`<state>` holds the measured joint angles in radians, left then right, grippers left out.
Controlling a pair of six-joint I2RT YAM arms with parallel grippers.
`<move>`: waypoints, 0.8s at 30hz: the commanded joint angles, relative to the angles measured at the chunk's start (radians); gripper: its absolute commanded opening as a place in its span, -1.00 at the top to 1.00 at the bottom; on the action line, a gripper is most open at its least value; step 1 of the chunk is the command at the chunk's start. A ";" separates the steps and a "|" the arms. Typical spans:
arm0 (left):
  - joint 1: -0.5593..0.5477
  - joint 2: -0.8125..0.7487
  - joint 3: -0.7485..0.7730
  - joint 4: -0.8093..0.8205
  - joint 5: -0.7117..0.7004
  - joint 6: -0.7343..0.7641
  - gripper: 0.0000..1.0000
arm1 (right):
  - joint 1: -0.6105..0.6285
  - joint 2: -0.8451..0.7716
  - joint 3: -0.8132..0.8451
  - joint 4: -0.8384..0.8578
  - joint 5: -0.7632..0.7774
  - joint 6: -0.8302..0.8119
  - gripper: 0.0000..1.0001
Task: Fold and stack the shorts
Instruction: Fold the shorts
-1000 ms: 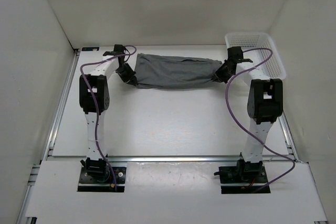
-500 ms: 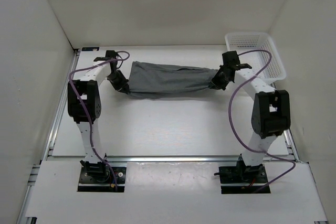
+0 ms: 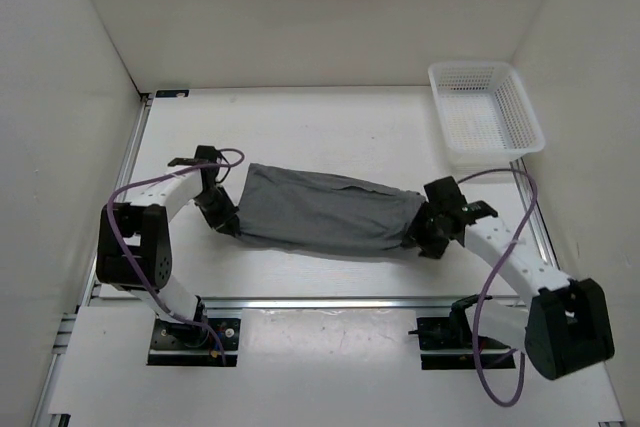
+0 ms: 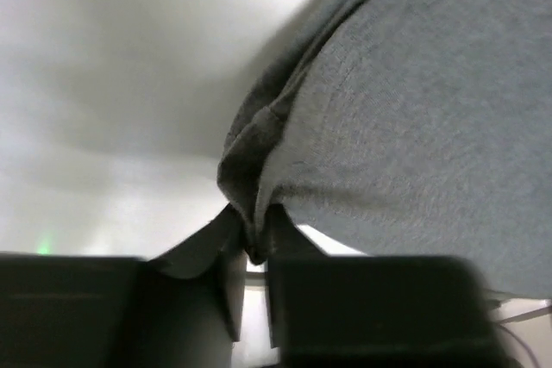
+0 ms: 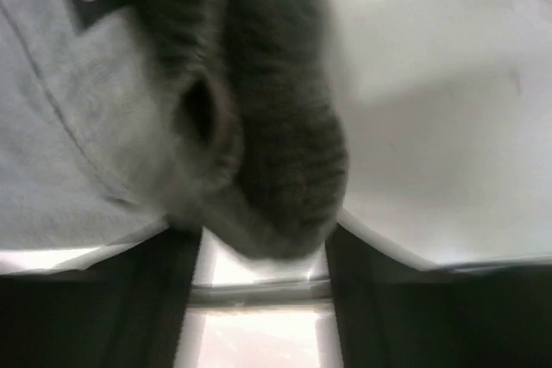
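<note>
Currently, the shorts (image 3: 325, 215) are stretched across the near half of the surface (image 3: 300, 137), close to its near edge and well apart from the basket (image 3: 485, 112) at the far right corner. A thin fold at the cloth's edge is being pinched by the almost fully closed left claw (image 3: 222, 219). A thick bunch of cloth is being let go by the right claw (image 3: 422, 237), its jaws being opened. Slippage from the thin left pinch is being risked should tension rise, and an uneven, creased fold is being invited by the bunched right end.
</note>
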<state>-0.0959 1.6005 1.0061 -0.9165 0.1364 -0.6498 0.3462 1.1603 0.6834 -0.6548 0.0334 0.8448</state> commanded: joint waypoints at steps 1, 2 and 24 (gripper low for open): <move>-0.007 -0.057 -0.049 0.022 -0.035 0.001 0.47 | 0.026 -0.111 -0.064 -0.078 0.040 0.039 -0.36; -0.007 -0.057 -0.049 0.022 -0.035 0.001 0.21 | 0.027 -0.129 -0.064 -0.094 0.040 0.039 -0.55; -0.007 -0.100 0.175 -0.099 -0.115 0.009 -0.97 | -0.113 0.305 0.347 0.062 0.080 -0.351 -0.25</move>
<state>-0.1001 1.5410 1.1877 -1.0042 0.0322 -0.6353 0.2390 1.4467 0.9932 -0.6815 0.1741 0.5629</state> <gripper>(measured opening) 0.982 0.662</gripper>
